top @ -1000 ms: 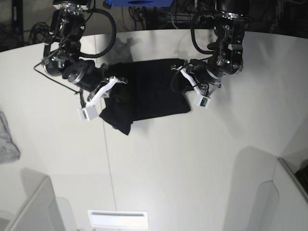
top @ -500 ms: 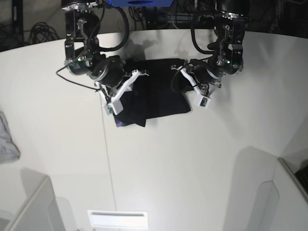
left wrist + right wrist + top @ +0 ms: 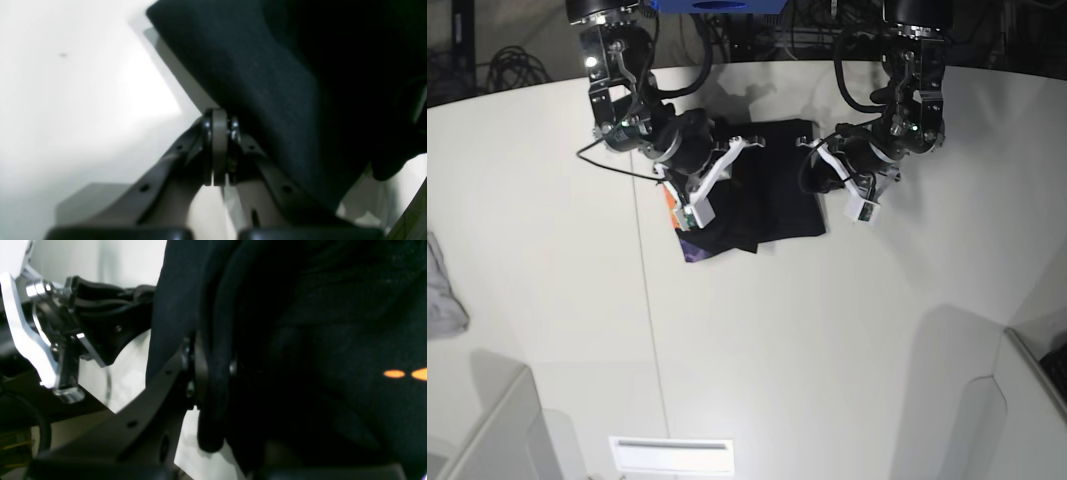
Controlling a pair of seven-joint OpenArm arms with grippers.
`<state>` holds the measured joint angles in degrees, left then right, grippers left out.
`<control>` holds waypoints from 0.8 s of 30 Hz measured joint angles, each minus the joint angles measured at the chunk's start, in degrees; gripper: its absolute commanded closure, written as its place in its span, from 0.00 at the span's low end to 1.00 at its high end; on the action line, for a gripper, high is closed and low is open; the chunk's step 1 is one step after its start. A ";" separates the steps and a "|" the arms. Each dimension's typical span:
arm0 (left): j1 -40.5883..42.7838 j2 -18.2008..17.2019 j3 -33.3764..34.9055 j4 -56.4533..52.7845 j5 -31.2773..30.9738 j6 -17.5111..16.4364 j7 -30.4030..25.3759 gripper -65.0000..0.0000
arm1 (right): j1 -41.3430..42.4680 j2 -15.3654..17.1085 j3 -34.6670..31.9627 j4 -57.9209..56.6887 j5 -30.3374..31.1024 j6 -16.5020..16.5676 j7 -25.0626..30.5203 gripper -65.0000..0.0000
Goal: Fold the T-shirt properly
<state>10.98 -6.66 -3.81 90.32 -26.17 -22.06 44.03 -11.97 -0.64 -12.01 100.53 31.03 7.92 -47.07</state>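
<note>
Black cloth: the large black short-sleeved cotton T-shirt (image 3: 762, 185) lies on the pale table (image 3: 827, 330), bunched between the two grippers.

Left of base view, right arm: the right gripper (image 3: 689, 200) has swung in from the table's outer side and now sits over the shirt's middle, carrying cloth with it!

Right grip: in the right wrist view the right gripper (image 3: 208, 373) has its jaws pinching a thick rolled edge of the shirt, fabric draped to the right of the jaws, orange print flecks showing there.

Just changed: a second ago that side of the shirt hung out beyond the body in a loose lobe; now it is drawn across, and a strip of orange-and-purple print (image 3: 689, 243) peeks out just under the right gripper.

Right of base view, left arm: the left gripper (image 3: 852, 195) has shifted only slightly, beside the shirt's right edge.

Left grip: in its wrist view the left gripper (image 3: 218, 126) is pressed together, and whether cloth is between the tips I cannot tell.

Meaning: I'd judge one side-fold is nearly over; release and smoothing look next.
</note>
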 measured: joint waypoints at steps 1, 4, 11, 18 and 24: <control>0.00 -0.02 -0.04 0.00 -0.02 0.00 -0.02 1.00 | 0.00 -0.04 -0.09 -0.39 0.02 0.00 0.46 1.00; 0.00 -0.04 -0.13 0.00 0.00 0.00 0.09 1.00 | 0.02 -0.15 -0.11 -0.59 0.02 0.00 0.44 1.00; 1.16 -0.09 -0.26 0.96 0.09 0.07 -0.07 1.00 | 0.02 -0.15 -0.04 -0.59 0.02 0.00 0.61 0.77; 6.23 -0.02 -4.55 6.97 1.11 0.61 2.03 1.00 | 0.02 -0.15 0.00 -0.52 0.24 0.00 0.61 0.48; 9.92 0.02 -14.82 9.84 1.22 -6.64 2.78 1.00 | 0.59 -0.28 -0.11 -0.09 0.39 0.02 0.59 0.48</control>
<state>20.91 -6.63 -18.63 100.16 -24.95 -28.71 46.81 -11.38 -0.93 -12.12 100.44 31.42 7.94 -46.48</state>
